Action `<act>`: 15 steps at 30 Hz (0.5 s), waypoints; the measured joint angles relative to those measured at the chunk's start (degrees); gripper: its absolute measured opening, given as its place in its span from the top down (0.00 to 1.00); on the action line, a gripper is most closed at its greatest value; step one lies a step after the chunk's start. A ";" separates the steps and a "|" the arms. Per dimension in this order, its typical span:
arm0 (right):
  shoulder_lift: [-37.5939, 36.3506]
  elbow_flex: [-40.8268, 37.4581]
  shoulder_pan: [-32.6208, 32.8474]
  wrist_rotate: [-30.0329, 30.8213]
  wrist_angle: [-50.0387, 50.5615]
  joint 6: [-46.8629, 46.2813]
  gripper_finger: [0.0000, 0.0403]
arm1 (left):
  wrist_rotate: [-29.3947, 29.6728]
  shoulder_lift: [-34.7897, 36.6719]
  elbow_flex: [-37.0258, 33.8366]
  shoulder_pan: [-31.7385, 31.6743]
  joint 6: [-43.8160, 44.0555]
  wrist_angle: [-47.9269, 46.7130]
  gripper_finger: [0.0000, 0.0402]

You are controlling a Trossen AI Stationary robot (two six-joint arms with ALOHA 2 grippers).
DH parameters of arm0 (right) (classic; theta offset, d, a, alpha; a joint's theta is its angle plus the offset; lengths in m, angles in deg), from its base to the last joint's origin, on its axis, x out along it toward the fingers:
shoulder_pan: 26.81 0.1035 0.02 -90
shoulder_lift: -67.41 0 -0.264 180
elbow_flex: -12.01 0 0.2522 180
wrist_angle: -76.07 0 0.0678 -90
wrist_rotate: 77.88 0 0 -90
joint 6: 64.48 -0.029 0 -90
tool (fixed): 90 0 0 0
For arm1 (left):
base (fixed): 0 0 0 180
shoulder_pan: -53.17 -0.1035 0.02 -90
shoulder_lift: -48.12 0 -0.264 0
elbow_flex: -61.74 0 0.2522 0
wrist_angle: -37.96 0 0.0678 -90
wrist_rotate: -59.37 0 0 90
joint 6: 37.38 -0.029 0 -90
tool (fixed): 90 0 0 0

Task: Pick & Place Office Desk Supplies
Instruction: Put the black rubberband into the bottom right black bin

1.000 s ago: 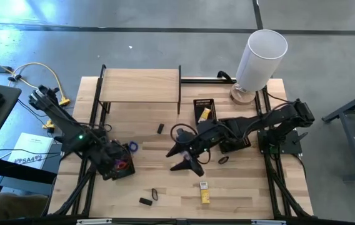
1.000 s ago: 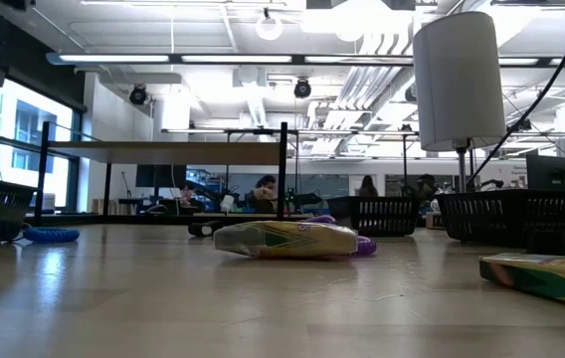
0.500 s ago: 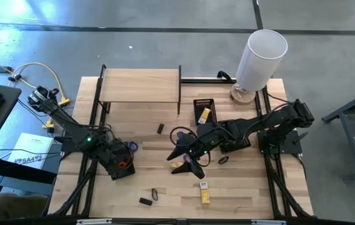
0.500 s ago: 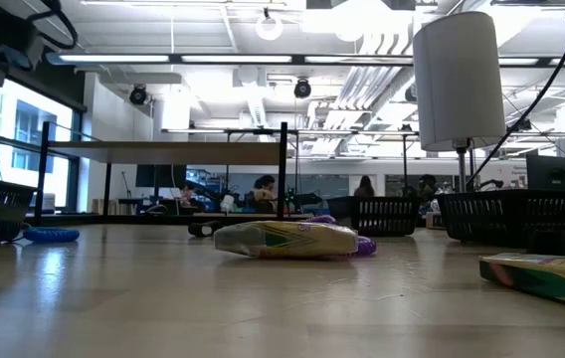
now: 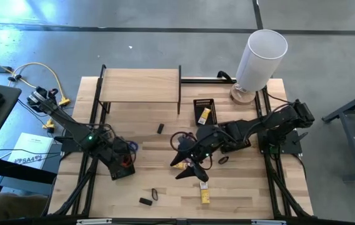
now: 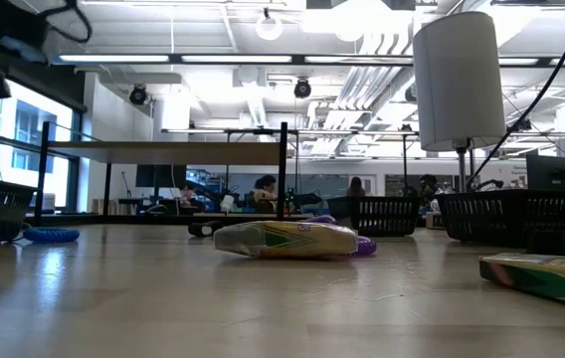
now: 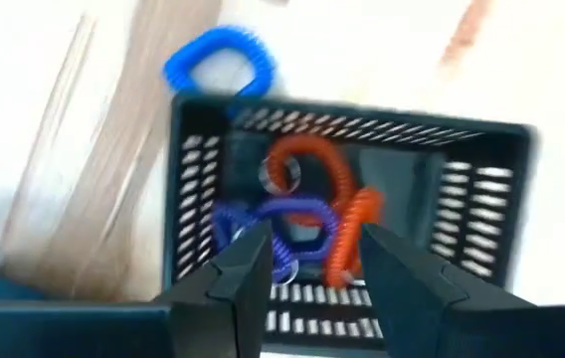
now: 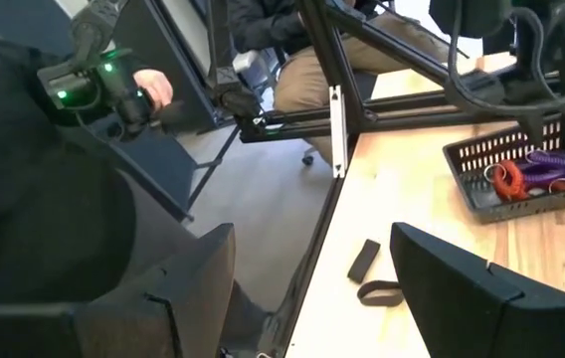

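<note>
A black mesh tray point(image 7: 501, 199) at the table's left holds red coil loops point(image 7: 337, 204) and a purple coil loop point(image 7: 287, 224). A blue loop point(image 7: 213, 62) lies on the table just outside it. My left gripper point(image 7: 314, 239) hangs open over the tray point(image 5: 126, 169), pointing down, with the purple and red loops showing in the gap between its fingers. My right gripper point(image 5: 187, 169) stands open above the middle of the table, with nothing between its fingers point(image 8: 312, 234). Yellow packets point(image 5: 204, 191) lie close to it on the near side.
A black block point(image 5: 145, 201) and a black loop point(image 5: 154, 194) lie near the front edge, another block point(image 5: 160, 128) farther back. A small tray point(image 5: 204, 111) holds a yellow packet. A white cylinder point(image 5: 262, 56) and a wooden shelf point(image 5: 140, 84) stand at the back. A person's hand point(image 8: 150, 89) shows beyond the table.
My left gripper has come down over the mesh tray. My right gripper has swung a little toward the table's near edge, staying open.
</note>
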 joint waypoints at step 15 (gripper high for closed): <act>0.02 0.00 2.23 -1.18 0.33 -6.01 0.36 | 4.01 -3.53 3.03 4.18 -39.34 39.95 0.78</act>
